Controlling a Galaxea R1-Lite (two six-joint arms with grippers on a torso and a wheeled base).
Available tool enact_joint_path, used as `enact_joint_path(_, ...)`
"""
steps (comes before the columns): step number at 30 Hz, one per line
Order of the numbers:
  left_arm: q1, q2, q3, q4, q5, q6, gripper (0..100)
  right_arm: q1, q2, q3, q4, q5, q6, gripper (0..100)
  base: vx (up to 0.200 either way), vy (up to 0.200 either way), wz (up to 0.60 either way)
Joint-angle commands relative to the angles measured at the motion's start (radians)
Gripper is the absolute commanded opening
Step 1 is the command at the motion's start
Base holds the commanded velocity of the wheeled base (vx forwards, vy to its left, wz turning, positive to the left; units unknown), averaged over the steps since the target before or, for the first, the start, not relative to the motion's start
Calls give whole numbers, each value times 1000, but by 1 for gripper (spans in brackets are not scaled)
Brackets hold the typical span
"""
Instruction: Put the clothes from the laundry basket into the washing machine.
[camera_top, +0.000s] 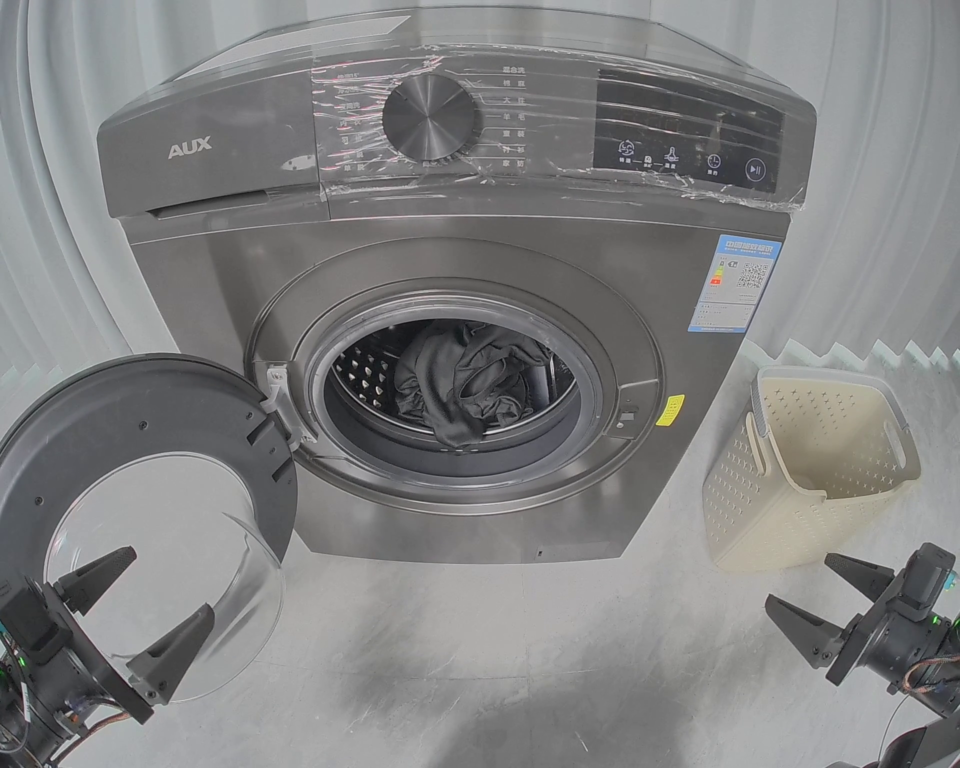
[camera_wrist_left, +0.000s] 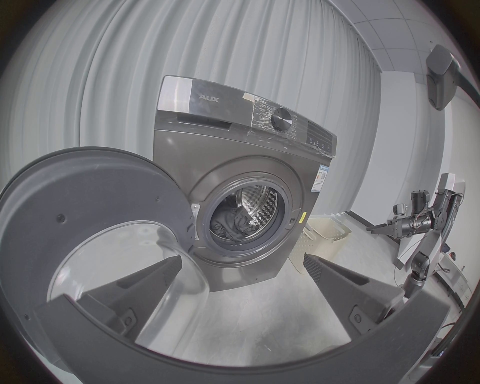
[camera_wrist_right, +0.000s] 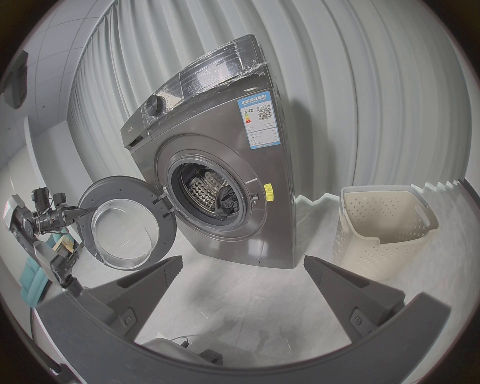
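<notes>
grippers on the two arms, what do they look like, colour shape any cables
Both the left gripper and the right gripper are matt dark grey: two wedge-shaped fingers tapering to points, on a blocky black body. The fingers' inner faces are ribbed, with a screw near each base. Thin reddish wires loop by the wrists, beside small green lights.

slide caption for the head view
Dark clothes in the open grey washing machine; cream perforated plastic laundry basket stands beside it.
</notes>
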Motion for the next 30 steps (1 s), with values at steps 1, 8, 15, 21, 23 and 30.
enact_joint_path(1,51,-77,10,34,-2,2,100,-22,-1,8,-3,-2,-17,100,-200,0,0)
enact_joint_path(8,110,-218,33,122,-2,7,100,-145,-195,14,24,2,-139,100,-86,0,0)
enact_joint_path(15,128,-417,44,301,-2,13,100,-266,-385,17,190,5,-198,100,0,0,0)
enact_joint_path(21,197,-480,69,323,-4,13,100,-358,-463,17,251,11,-205,100,-67,0,0)
enact_joint_path(23,223,-509,69,343,-7,13,100,-384,-478,17,265,21,-205,100,-200,0,0)
enact_joint_path(30,335,-646,70,504,-13,44,100,-448,-638,17,429,31,-204,100,-57,0,0)
